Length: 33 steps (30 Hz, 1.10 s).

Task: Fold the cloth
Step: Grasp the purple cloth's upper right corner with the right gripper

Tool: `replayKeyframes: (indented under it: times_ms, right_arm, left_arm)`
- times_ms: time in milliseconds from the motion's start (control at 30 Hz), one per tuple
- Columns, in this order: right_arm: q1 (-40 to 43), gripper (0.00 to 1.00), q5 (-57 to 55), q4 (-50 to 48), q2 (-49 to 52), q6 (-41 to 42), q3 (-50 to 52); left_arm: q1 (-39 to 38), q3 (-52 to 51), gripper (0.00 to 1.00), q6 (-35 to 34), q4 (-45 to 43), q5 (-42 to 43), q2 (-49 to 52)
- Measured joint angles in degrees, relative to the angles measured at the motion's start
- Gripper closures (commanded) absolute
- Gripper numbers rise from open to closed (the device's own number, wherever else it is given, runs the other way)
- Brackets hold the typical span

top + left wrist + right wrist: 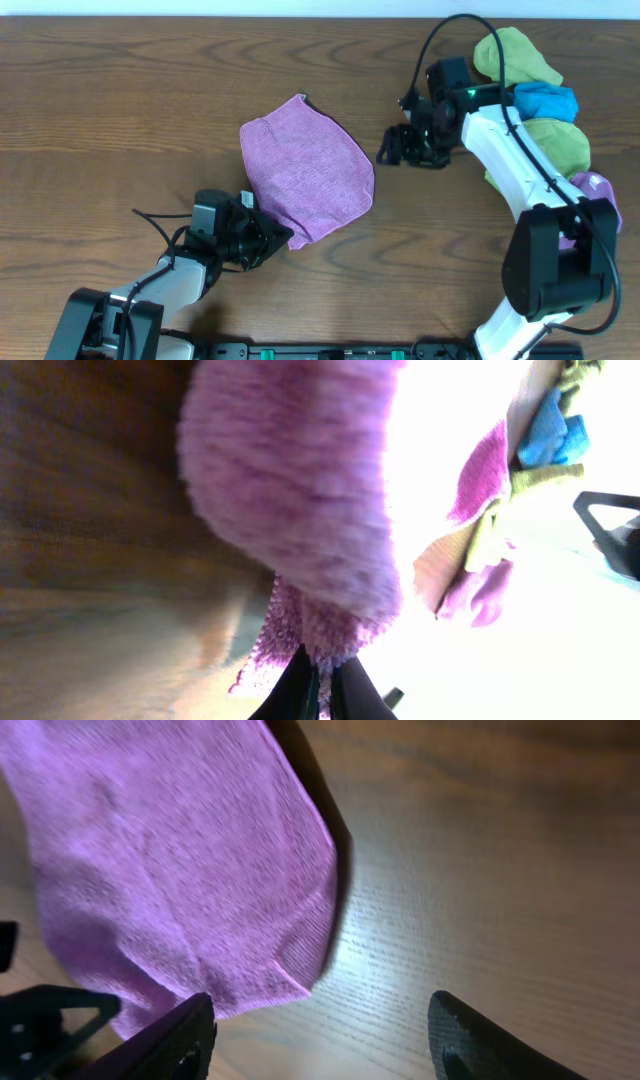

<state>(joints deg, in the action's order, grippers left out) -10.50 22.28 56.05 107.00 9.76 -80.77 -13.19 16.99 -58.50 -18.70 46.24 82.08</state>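
Cloth position: the cloth (305, 170) lies near the centre of the tabletop (120, 120). It is spread mostly flat, with some wrinkles and a rounded outline. One corner points toward the near edge of the tabletop.

Left gripper: the left gripper (280, 238) is at that near corner. Its jaws are fully closed and pinch the hem of the cloth. In the left wrist view, the fingers (305, 690) meet on the fabric at the bottom of the frame, and the cloth (290, 510) bulges upward directly in front of the camera.

Right gripper: the right gripper (395, 148) is just beside the right side of the cloth and does not touch it. Its jaws are spread wide and hold nothing. In the right wrist view, bare tabletop (480, 870) shows between the two fingers (180, 1035), and an edge of the cloth (170, 850) lies ahead of the left one.

Other items: a green cloth (515, 55), a blue cloth (545, 100), a second green cloth (560, 145) and a lavender cloth (598, 188) are piled along the right edge of the tabletop, toward the far right corner. The right arm (510, 170) partly covers them.
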Motion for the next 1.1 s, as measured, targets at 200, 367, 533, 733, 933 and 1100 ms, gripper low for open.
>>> replayKeyframes:
  times_ms: [200,367,533,733,933,1100]
  right_arm:
    - [0.0,0.32,0.5,-3.4,0.0,0.0,6.8]
    - [-0.1,0.33,2.8,-7.8,0.0,0.2,10.7]
    - [-1.2,0.33,3.5,-10.4,0.0,0.7,11.8]
    - [-4.1,0.33,2.6,-13.9,0.0,2.9,11.9]
    - [-5.2,0.34,0.9,-14.8,0.0,4.7,11.9]
    - [-5.4,0.37,0.2,-14.9,0.2,5.4,11.9]
  left_arm:
    - [0.0,2.4,0.94,0.0,-0.3,1.4,0.0]
    - [0.0,2.9,0.94,0.1,-0.4,2.0,0.0]
    - [0.0,2.9,0.94,0.3,-0.4,2.7,0.0]
    - [0.0,2.9,0.94,0.5,-0.4,3.3,0.0]
    - [0.0,2.9,0.94,0.5,-0.4,3.4,0.0]
    - [0.0,2.9,0.94,0.5,-0.4,3.6,0.0]
